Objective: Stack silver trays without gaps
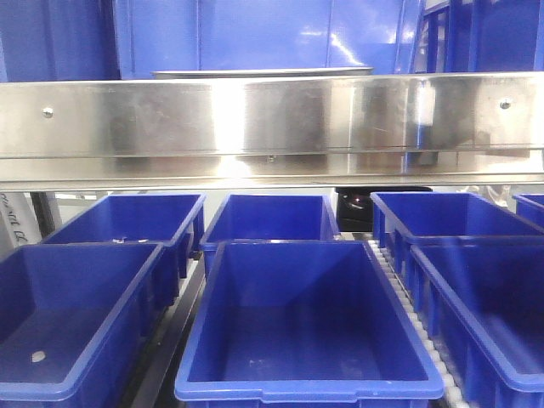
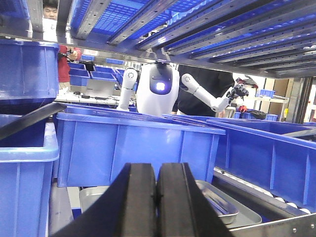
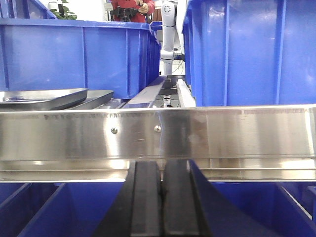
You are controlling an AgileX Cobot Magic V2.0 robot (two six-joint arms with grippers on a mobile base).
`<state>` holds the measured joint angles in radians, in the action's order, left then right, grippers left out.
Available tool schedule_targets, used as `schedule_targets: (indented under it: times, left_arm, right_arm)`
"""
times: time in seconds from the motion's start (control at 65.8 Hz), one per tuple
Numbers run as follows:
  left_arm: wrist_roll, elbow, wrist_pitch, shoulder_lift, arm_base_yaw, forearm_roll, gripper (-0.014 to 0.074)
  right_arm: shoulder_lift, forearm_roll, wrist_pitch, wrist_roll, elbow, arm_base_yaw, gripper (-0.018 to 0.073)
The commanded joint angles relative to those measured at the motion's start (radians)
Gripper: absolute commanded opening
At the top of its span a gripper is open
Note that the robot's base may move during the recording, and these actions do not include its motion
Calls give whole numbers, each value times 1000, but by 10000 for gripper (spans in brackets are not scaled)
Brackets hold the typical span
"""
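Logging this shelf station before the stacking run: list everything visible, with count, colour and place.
Shallow shiny steel trays: at least two, silver, on the shelf behind the left pincer.
Deep plastic bins: seven on the lower level, blue; more on the shelf.
Long brushed-steel shelf rail: one, silver, across the front.
White humanoid robot: one, background.
Person in red: one, far left background.
Left pincer: black, shut.
Right pincer: black, shut, below the rail.
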<state>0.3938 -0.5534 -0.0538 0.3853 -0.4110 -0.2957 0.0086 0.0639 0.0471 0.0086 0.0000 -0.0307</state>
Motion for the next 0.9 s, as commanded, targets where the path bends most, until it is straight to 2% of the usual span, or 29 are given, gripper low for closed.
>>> schedule_targets:
  times: [0.0,0.106,0.152,0.197,0.243,0.334,0.486,0.608,0.744,0.82,0.881]
  left_arm:
    - [0,-1,19,-5,-2,-4,-16]
    - [0,3,12,-5,0,2,-16]
    - [-2,18,20,-5,6,54,-16]
    - [-22,36,26,-5,22,139,-16]
    - [-107,62,40,-5,47,192,-16]
    - [-304,128,85,-5,120,207,-16]
    - [-469,239,101,-48,226,296,-16]
    - [-471,337,96,-143,294,316,-16]
    - [-469,443,90,-269,337,316,-16]
    - [-422,494,88,-334,340,296,-16]
    - [-356,542,88,-379,340,243,-16]
  right_arm:
    - [-9,2,-24,-9,0,-4,-79]
    - [-9,2,-24,-9,0,-4,-79]
    - [-9,2,-24,-9,0,-4,-79]
    - [-9,2,-24,-9,0,-4,-79]
    - [-9,2,-24,-9,0,-4,-79]
    - [-9,2,-24,-9,0,-4,-79]
    - [-9,2,-24,-9,0,-4,-79]
    - [-9,2,-24,-9,0,-4,-79]
    - [-9,2,-24,-9,0,-4,-79]
    - [-9,2,-24,-9,0,-4,-79]
    - [-9,2,-24,-9,0,-4,-79]
